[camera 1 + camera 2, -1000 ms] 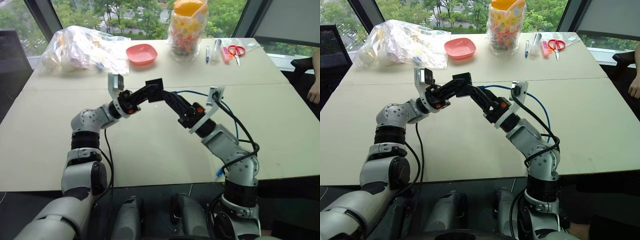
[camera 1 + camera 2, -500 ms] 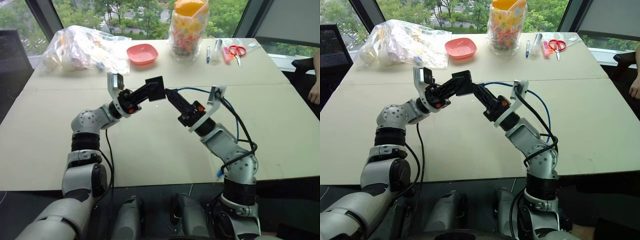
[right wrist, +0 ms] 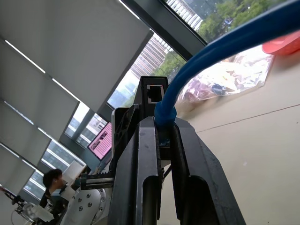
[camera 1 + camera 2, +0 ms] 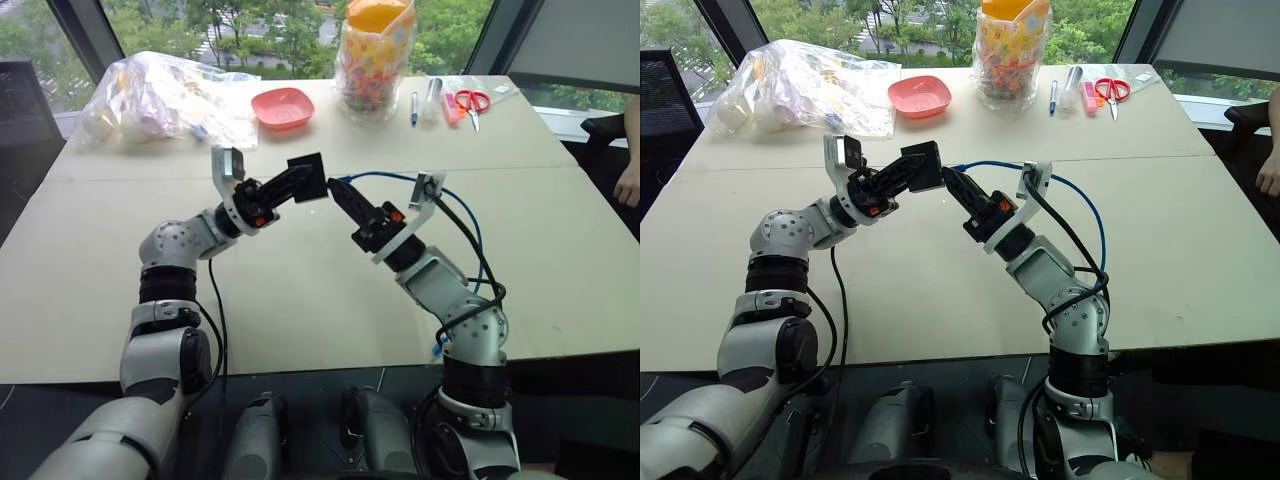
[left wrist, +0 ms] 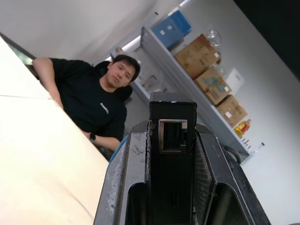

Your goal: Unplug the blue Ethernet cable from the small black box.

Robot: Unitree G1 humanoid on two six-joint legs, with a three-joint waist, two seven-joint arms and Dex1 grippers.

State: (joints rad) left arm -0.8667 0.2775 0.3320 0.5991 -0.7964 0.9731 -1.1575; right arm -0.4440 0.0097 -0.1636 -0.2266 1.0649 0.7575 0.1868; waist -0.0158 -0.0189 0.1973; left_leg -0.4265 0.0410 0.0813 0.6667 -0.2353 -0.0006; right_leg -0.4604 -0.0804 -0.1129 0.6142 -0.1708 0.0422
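Blue cable (image 4: 1080, 200); black box (image 4: 923, 166); pink bowl (image 4: 920, 96).

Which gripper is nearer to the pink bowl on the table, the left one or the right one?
Left. The left gripper, shut on the small black box, is in front of the pink bowl. The right gripper, shut on the blue Ethernet cable, is farther to the right.
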